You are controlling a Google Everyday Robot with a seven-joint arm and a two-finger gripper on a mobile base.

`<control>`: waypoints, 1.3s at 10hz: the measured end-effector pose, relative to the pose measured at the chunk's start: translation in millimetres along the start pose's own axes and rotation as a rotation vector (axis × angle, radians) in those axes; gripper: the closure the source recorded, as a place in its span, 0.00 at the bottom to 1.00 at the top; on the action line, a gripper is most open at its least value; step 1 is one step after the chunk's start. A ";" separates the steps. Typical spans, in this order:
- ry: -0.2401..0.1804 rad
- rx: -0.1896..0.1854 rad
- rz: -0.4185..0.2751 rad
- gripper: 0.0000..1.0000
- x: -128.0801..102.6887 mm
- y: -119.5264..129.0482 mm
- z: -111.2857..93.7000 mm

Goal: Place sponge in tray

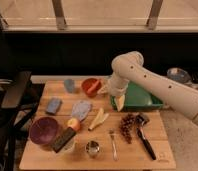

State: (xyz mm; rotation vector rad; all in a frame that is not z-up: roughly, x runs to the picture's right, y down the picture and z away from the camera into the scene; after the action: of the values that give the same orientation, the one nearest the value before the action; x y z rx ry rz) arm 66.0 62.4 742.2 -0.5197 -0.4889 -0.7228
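Camera view: not yet begun, sponge (53, 105) lying on surface (157, 145) well apart from tray (144, 97), claw (119, 101) at tray's near edge, grip state impossible to tell.

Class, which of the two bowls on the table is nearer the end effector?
The red bowl, just left of the end effector at the green tray's left rim; the purple bowl sits far off at the table's front left.

1 green tray (147, 97); 1 blue sponge (53, 105); 1 banana (98, 119); 1 fork (113, 145); 1 grape bunch (127, 127); 1 gripper (119, 102), at the green tray's left edge.
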 end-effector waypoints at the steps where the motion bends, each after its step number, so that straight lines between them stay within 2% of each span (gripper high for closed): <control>1: 0.000 0.001 0.000 0.20 0.0 -0.2 -0.3; 5: -0.026 0.008 -0.018 0.20 -1.4 -0.3 9.6; 8: -0.036 0.060 -0.076 0.20 -23.7 -42.0 28.3; 13: -0.085 0.090 -0.218 0.20 -66.8 -124.0 71.3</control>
State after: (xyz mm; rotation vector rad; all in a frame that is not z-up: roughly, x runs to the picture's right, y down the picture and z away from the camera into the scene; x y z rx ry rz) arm -83.9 58.6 791.8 -0.4179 -0.6613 -0.8848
